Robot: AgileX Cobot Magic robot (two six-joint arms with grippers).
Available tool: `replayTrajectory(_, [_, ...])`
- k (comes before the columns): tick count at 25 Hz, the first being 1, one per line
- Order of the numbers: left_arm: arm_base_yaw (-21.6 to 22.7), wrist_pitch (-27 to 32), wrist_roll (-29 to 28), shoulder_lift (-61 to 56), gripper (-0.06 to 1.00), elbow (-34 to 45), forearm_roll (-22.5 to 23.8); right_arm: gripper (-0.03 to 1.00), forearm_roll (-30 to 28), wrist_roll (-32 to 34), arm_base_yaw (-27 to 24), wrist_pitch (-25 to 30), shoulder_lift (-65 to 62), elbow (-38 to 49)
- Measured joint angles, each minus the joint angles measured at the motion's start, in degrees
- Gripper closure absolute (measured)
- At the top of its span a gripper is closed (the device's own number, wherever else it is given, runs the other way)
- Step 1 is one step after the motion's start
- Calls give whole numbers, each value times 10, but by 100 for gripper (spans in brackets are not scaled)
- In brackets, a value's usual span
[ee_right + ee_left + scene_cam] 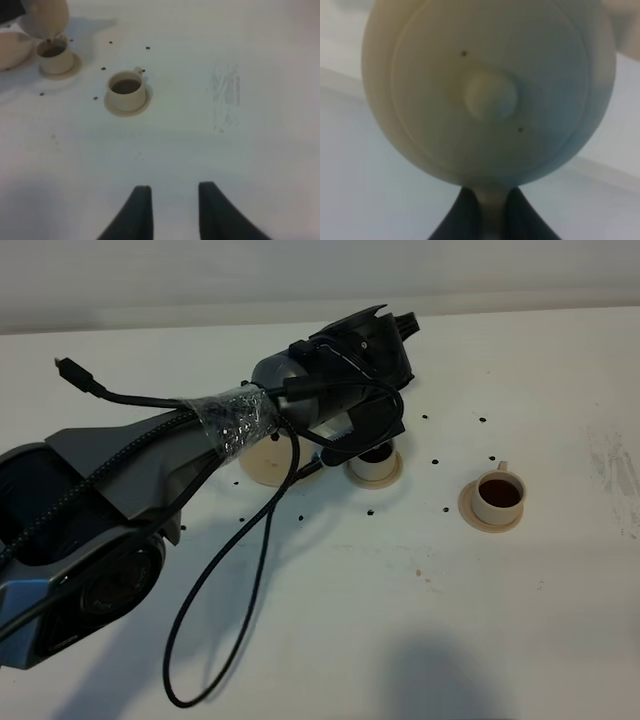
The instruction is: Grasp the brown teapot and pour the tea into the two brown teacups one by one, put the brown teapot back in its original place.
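My left gripper (492,207) is shut on the loop handle of the brown teapot (490,90), whose domed lid and knob fill the left wrist view. In the right wrist view the teapot (46,17) hangs tilted with its spout just over the left teacup (54,56). In the high view my left arm hides the pot above that cup (378,464). The right teacup (498,496) stands on its saucer with dark tea inside; it also shows in the right wrist view (126,90). The wide saucer (268,464) lies bare beside the left cup. My right gripper (172,207) is open and empty, low over the table.
Small dark specks (437,460) lie scattered on the white table (420,620) around the cups. A black cable (215,640) loops down from my left arm over the table's front left. A scuffed patch (226,92) marks the table to the right of the cups.
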Motion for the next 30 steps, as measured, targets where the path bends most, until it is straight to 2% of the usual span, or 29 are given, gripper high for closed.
replayTrajectory(10, [0,60,-108,-8,86,0,-10,75,0,0,0,0,0,0])
replayTrajectory(13, [0,78,-147,-22,86,0,-21,75,0,0,0,0,0,0])
replayTrajectory(16, [0,123,-176,-43,86,0,-52,75,0,0,0,0,0,0])
replayTrajectory(21, [4,217,-199,-79,86,0,-192,75,0,0,0,0,0,0])
replayTrajectory(24, [14,219,-235,-93,86,0,-273,75,0,0,0,0,0,0])
replayTrajectory(30, [32,219,-376,-95,86,0,-405,75,0,0,0,0,0,0])
